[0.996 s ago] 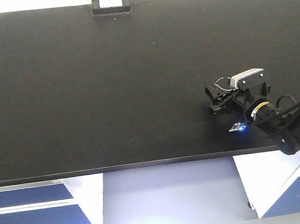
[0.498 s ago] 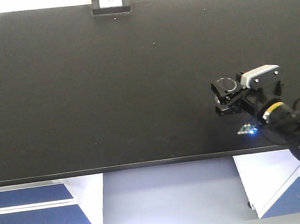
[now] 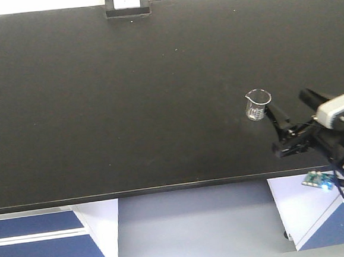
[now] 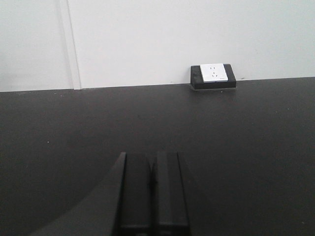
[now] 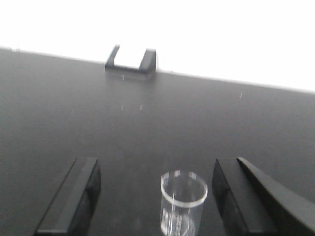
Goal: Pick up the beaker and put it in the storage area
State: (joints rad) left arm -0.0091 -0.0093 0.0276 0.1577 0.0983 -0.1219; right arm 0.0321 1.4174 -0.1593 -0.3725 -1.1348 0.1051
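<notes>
The small clear glass beaker (image 3: 258,104) stands upright on the wide matte-black bench top (image 3: 98,98), the storage area, at its right side. My right gripper (image 3: 272,129) is open and empty, just right of and in front of the beaker, apart from it. In the right wrist view the beaker (image 5: 183,204) stands free between the spread fingers (image 5: 74,196), nearer the right one; the gripper (image 5: 155,167) touches nothing. My left gripper (image 4: 151,162) is shut and empty, raised in front of the bench. It is out of the front view.
The black-framed white socket box (image 3: 127,2) sits on the bench's rear edge; it also shows in the left wrist view (image 4: 213,76) and the right wrist view (image 5: 131,61). The bench's front edge (image 3: 135,192) runs above white and blue cabinets (image 3: 44,240).
My right gripper has opened, let go of the beaker and drawn back to the right and front. The beaker stays standing on the bench.
</notes>
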